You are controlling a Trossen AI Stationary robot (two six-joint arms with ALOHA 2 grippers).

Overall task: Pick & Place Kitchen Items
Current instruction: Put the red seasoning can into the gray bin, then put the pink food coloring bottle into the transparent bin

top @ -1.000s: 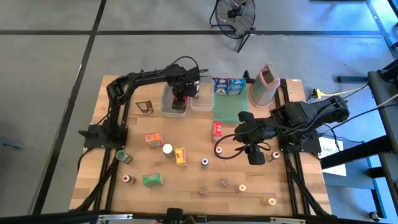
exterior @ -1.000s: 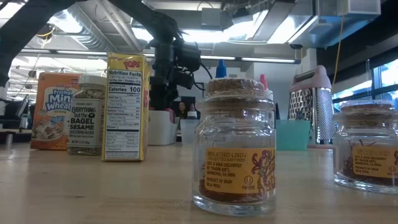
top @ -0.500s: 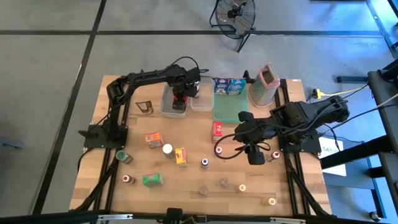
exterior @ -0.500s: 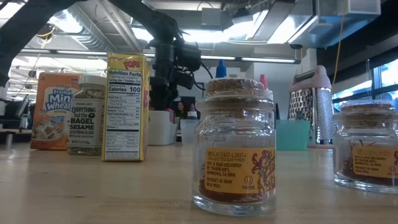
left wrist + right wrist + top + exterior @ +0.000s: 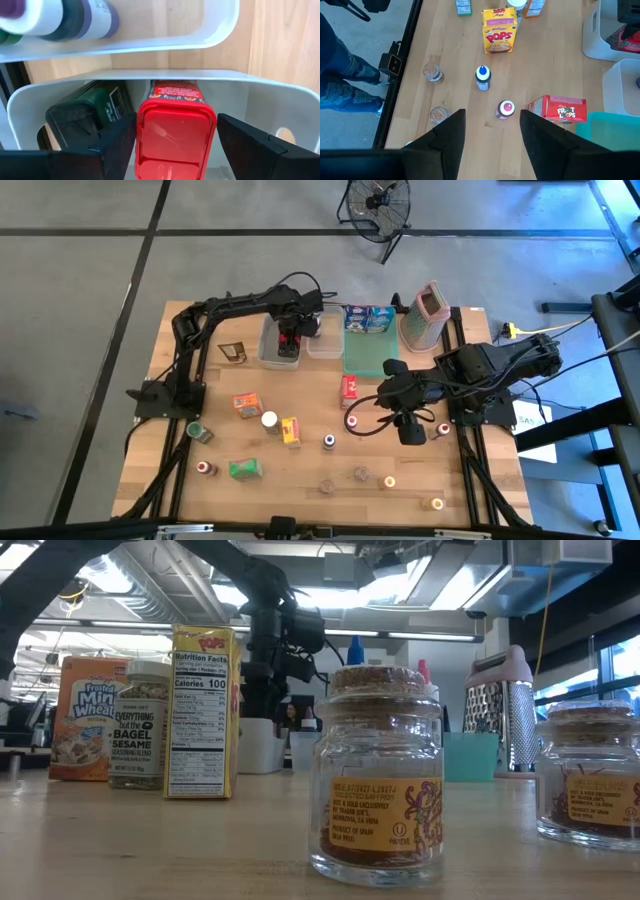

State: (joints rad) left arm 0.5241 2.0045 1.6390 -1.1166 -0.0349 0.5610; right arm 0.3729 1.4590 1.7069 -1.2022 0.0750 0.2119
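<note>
Straddling the red-lidded container [image 5: 175, 132] inside the clear tub [image 5: 280, 340] at twelve o'clock, left gripper [image 5: 175, 145] fingers parted — could drag it on lifting; right gripper [image 5: 487, 130] open, empty.

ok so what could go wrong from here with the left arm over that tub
The left gripper straddles the red box standing in the clear tub, with only narrow gaps at each finger. Lifting out could drag the box up or tip it.

A dark green item sits right beside the box; a finger could nudge it on the way out.

The right gripper hangs open above the small bottles, so a low move could topple one.
</note>
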